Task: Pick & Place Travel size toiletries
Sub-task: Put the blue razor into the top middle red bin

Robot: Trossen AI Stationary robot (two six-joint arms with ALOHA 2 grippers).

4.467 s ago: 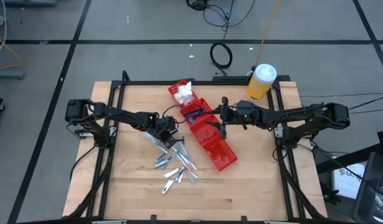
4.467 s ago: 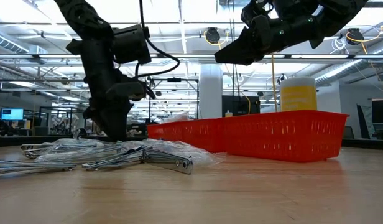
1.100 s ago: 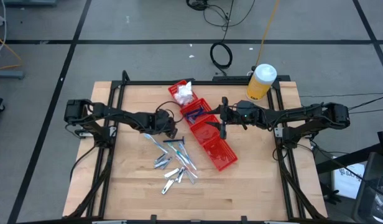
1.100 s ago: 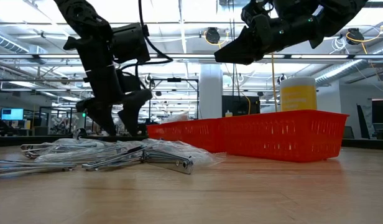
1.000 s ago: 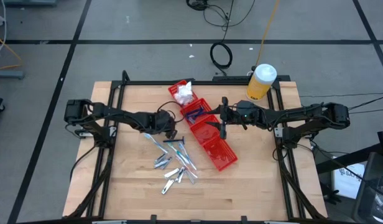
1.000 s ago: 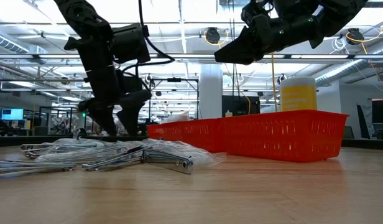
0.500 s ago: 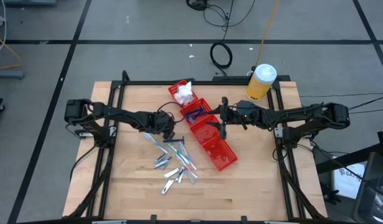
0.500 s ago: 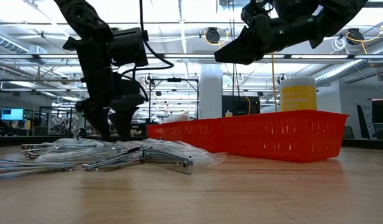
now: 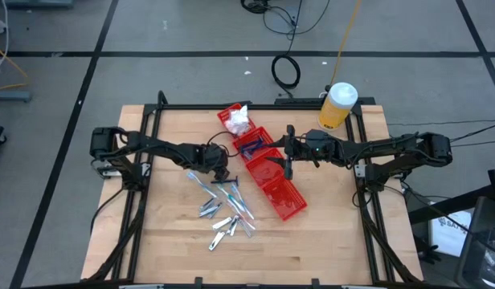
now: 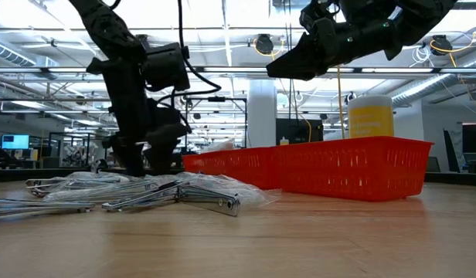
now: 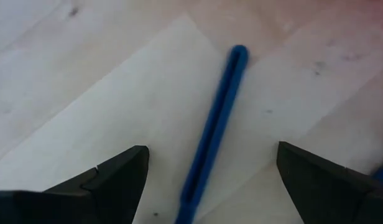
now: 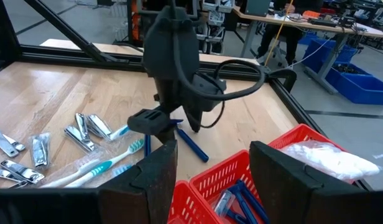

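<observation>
Wooden table top [image 9: 328,233], framed by black rails, fills the high view; grey floor with cables surrounds it.

Left gripper [image 9: 221,172] is lowered over the table just beside the bin row. Its fingers [image 11: 117,177] are spread, and a dark blue stick [image 11: 213,134] lies flat on the wood between them, touching neither (left wrist view). The right wrist view shows the same blue stick [image 12: 190,145] on the table below the left gripper [image 12: 155,121].

The remaining loose travel size toiletries [image 9: 227,209] lie in a scatter just in front of the left gripper: clear-wrapped toothbrushes [image 12: 110,163] with teal and white handles, and small silvery nail clippers [image 12: 86,130]. In the low view this pile [image 10: 137,193] lies beside the left arm's base of reach.

Red plastic bins [image 9: 267,172] stand in a diagonal row at table centre. One end bin holds white soft packets [image 9: 238,120]; the next holds dark blue pieces [image 9: 251,146].

Right gripper [image 9: 288,164] hangs above the bin row, clear of the contents, with its fingers [image 12: 154,177] spread and nothing between them.

A yellow bottle with a white cap [image 9: 337,106] stands at the far right corner of the table. No legible writing is visible on any item.
</observation>
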